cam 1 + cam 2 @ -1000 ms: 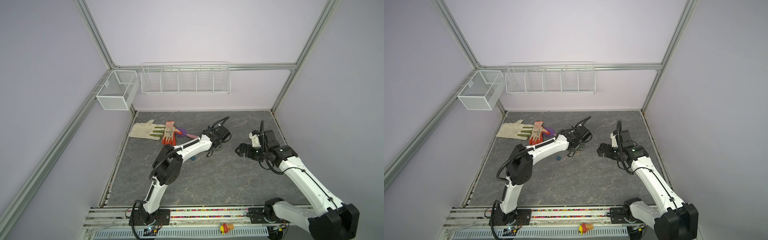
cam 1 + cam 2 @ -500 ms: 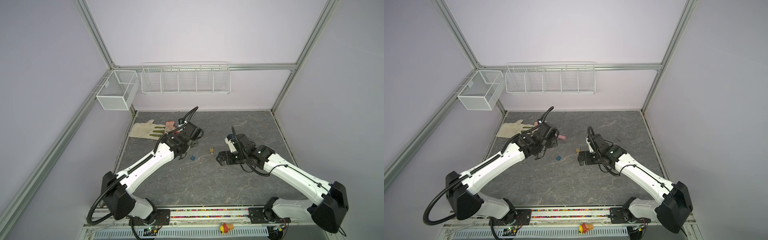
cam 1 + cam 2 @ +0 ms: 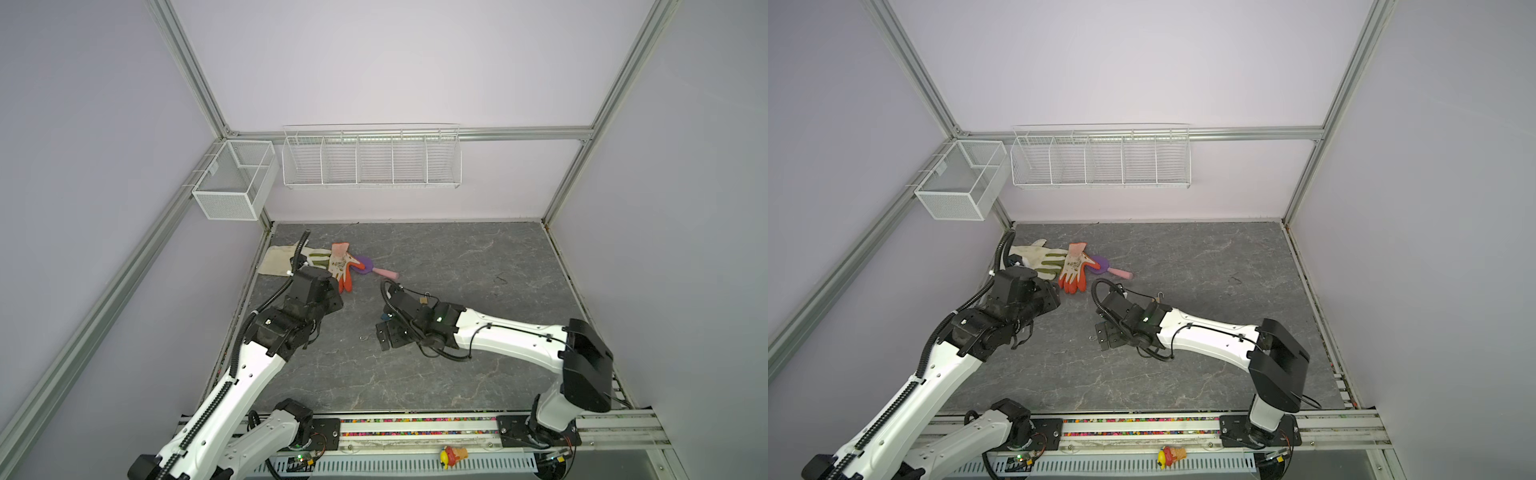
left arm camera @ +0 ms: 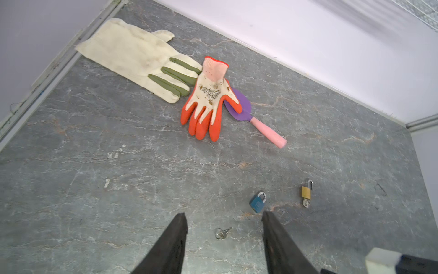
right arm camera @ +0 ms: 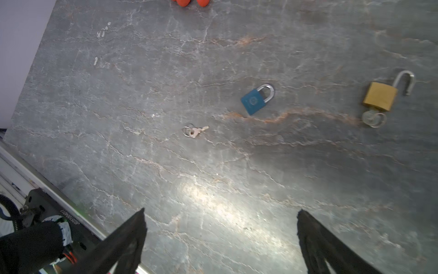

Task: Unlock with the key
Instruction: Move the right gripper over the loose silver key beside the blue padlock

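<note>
Grey marbled tabletop [image 3: 415, 374], two white arms reaching in from the front rail. Left gripper [image 4: 223, 214]: black fingers spread apart, nothing between them, held above the surface on the left side. Right gripper [image 5: 221, 210]: jaws spread wide, empty, hanging low over the middle of the table.

Loose key [image 5: 195, 131] on a small ring lies flat on the table, touched by neither gripper; in a top view it sits just left of the right gripper. Blue padlock [image 5: 254, 100] lies flat a bit beyond the key, apart from it, shackle shut. Brass padlock [image 5: 380, 96] lies further right, well apart from the blue one, shackle swung open, second key [image 5: 369, 117] with ring stuck in its base. In both top views the right arm partly covers both locks.

Further back on the left: orange glove [image 4: 208, 104] palm down, overlapping the purple blade of a trowel [image 4: 241, 108] with a pink handle. Cream glove [image 4: 132, 54] with green fingertips lies beside it, fingers touching the orange glove's cuff, near the back left corner.

On the back wall, white wire rack [image 3: 371, 160] with dividers; mesh basket [image 3: 232, 183] hangs on the left frame.
</note>
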